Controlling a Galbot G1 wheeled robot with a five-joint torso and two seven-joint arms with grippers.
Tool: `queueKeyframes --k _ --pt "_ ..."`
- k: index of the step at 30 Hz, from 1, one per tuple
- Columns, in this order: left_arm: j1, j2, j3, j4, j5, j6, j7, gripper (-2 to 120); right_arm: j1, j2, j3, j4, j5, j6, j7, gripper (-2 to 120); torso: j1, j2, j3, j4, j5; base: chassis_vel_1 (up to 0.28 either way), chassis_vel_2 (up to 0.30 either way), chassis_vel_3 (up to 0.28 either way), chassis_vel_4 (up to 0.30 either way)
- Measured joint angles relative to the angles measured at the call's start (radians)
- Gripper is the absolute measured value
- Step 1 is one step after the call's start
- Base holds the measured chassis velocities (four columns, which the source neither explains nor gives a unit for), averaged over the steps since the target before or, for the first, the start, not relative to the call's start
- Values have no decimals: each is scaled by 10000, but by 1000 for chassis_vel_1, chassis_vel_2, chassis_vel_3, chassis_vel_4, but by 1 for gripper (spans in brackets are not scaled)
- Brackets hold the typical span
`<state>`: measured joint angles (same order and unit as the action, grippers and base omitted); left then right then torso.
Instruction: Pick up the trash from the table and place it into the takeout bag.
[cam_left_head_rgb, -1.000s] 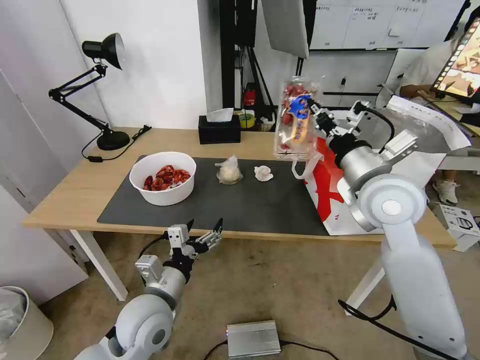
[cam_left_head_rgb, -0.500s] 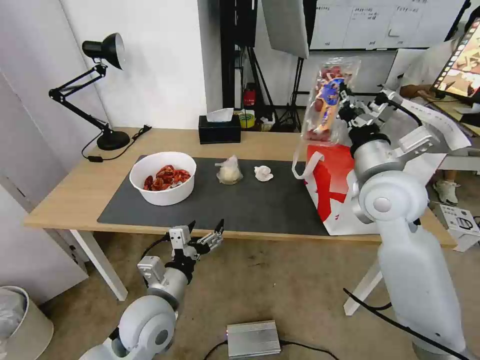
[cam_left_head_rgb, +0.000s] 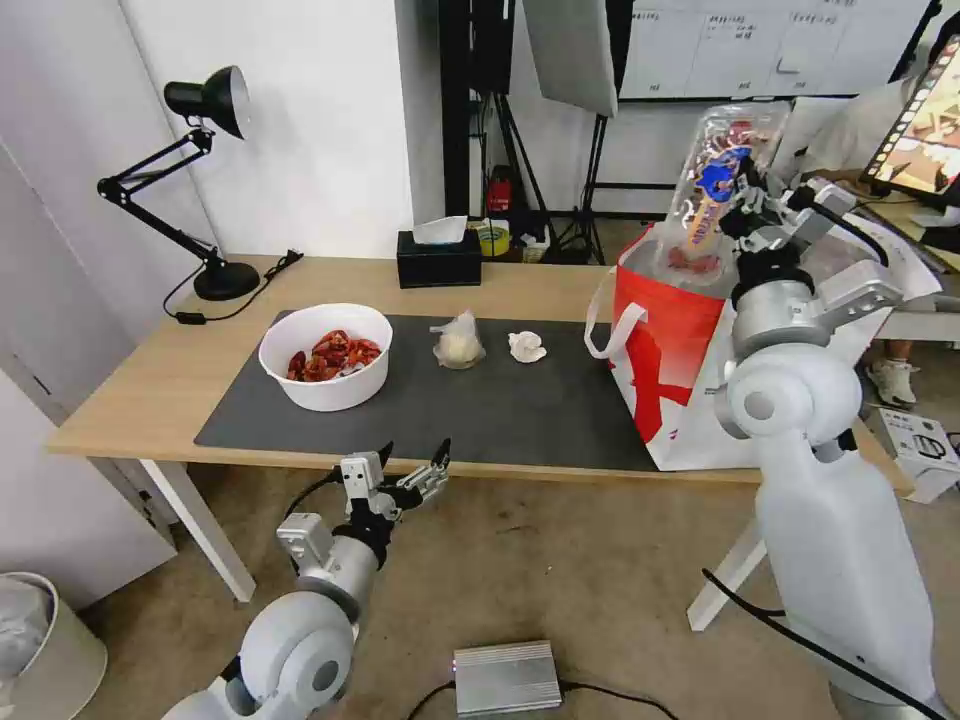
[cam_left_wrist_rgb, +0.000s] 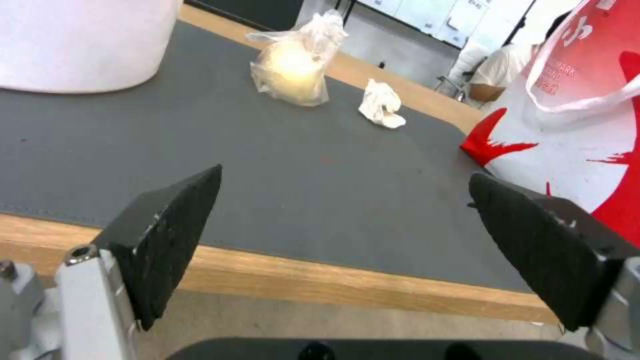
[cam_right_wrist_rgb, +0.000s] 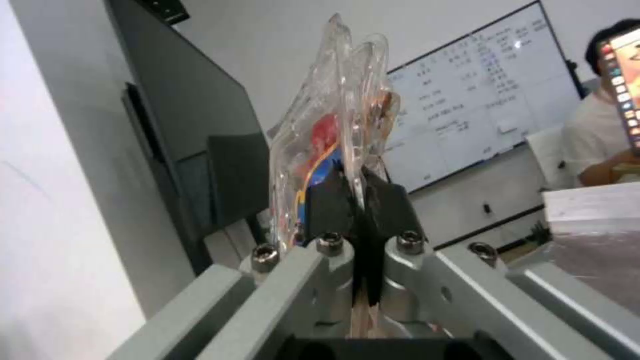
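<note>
Hanging upright over the open mouth of the takeout bag (cam_left_head_rgb: 668, 330), the clear plastic clamshell tray (cam_left_head_rgb: 715, 195) is held by the right gripper (cam_left_head_rgb: 745, 195), whose jaws are closed tightly on one edge of it, as is seen plainly in the right wrist view, where the tray (cam_right_wrist_rgb: 333, 135) stands pinched between the two dark pads (cam_right_wrist_rgb: 327, 205). The lower end of the tray appears to be at the rim of the bag or just inside it, with the red bits gathered at the bottom, but it is not yet released, so this first piece cannot be counted as placed. The bag stands at the right end of the bench (cam_left_head_rgb: 150, 380), partly on the dark grey mat (cam_left_head_rgb: 480, 410). Three pieces of trash are left on the mat: the white round bowl of red shells (cam_left_head_rgb: 327, 357) toward the left, the small knotted clear bag (cam_left_head_rgb: 458, 342) near the middle, and the crumpled white tissue (cam_left_head_rgb: 526, 346) just beside it, on the side of the takeout bag. The left gripper (cam_left_head_rgb: 408, 478) is parked low in front of the bench edge, with its jaws spread wide and nothing between them. It is judged that the task is at an early stage, roughly a quarter done once the tray is let go. The black tissue box (cam_left_head_rgb: 438, 260) at the back is no part of the trash.
</note>
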<state>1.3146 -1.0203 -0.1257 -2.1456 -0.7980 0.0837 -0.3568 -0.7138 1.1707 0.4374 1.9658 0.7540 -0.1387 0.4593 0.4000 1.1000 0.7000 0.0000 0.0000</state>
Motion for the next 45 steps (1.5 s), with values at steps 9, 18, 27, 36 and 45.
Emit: queueKeyframes --k 9,18,27,36,45 --pt "56 -45 0 2 43 0 -1 100 -220 93 40 -142 -22 57 154 0 0 0 0 1 0 0 0 0 0" --pt "56 -39 3 19 64 0 0 100 -615 152 40 70 301 -4 338 0 0 -1 0 0 0 0 0 0 0" --pt "123 -70 17 16 121 0 0 100 -970 202 214 407 760 -160 436 10 0 0 0 0 0 0 0 0 0" --pt "139 -15 0 -22 158 0 -1 100 -1028 227 307 566 1070 -344 555 41 0 0 0 0 0 0 0 0 0" --pt "109 20 -20 -73 146 0 -11 100 -1067 155 423 635 1250 -418 557 78 0 0 -1 0 0 0 0 0 0"
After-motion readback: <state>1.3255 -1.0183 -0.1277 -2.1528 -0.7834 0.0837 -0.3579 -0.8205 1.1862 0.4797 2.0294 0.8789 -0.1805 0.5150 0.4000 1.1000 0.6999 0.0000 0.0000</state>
